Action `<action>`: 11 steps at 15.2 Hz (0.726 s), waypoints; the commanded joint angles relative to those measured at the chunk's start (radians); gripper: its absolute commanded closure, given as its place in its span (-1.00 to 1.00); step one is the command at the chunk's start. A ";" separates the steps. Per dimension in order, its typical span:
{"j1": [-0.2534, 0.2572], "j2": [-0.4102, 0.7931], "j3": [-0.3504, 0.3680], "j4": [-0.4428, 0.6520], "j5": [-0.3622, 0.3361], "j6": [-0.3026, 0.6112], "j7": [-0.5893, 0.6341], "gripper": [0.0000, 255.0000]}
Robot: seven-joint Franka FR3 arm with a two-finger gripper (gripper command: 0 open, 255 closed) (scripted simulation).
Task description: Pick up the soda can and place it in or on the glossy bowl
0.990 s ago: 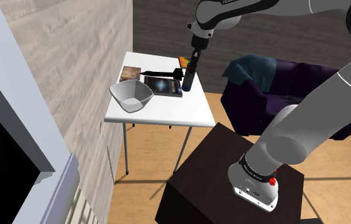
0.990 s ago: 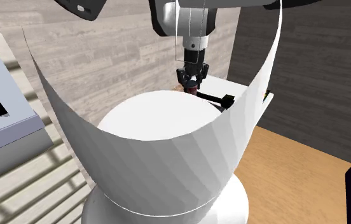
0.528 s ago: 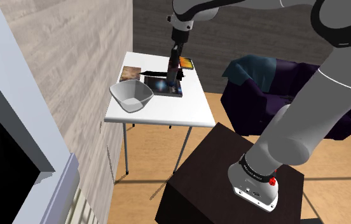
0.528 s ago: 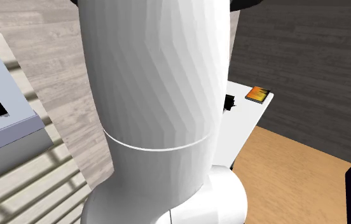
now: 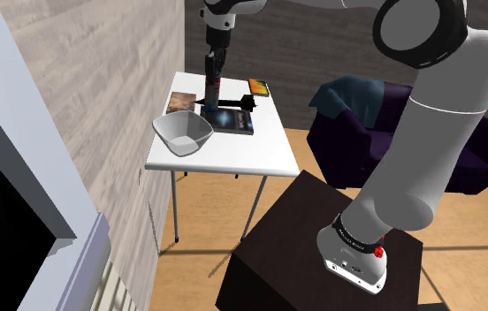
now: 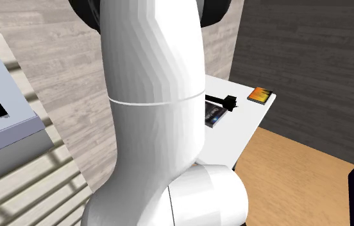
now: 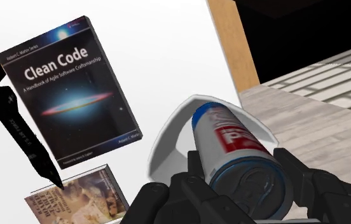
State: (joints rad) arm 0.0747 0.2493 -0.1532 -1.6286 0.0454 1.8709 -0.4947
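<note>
While can (image 7: 241, 149) in hand (image 7: 244, 186) — "Clean Code" (image 7: 66, 89)

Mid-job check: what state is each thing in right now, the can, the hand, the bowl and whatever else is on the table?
Blue soda can with a red label: lifted off the white table, held.
Black two-finger hand: shut on that can.
Glossy white bowl: upright, empty, on the table.
"Clean Code" book: closed, lying flat.
Long black tool: lying flat beside that book.
</note>
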 commanded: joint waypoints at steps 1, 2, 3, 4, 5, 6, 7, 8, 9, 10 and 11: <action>0.009 0.070 0.009 0.108 0.008 -0.037 0.021 1.00; 0.013 0.108 0.014 0.167 0.011 -0.059 0.032 1.00; 0.017 0.148 0.018 0.231 0.014 -0.083 0.042 1.00; 0.021 0.190 0.023 0.299 0.017 -0.109 0.053 1.00; 0.024 0.235 0.027 0.373 0.021 -0.138 0.064 1.00; 0.026 0.285 0.031 0.456 0.024 -0.171 0.074 1.00; 0.028 0.334 0.034 0.539 0.027 -0.204 0.084 1.00; 0.029 0.331 0.035 0.521 0.026 -0.189 0.084 1.00; 0.029 0.329 0.035 0.503 0.026 -0.174 0.083 1.00; 0.030 0.326 0.035 0.486 0.026 -0.159 0.083 1.00; 0.031 0.325 0.035 0.470 0.026 -0.145 0.083 1.00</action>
State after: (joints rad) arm 0.1058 0.5722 -0.1186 -1.1505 0.0712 1.7153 -0.4115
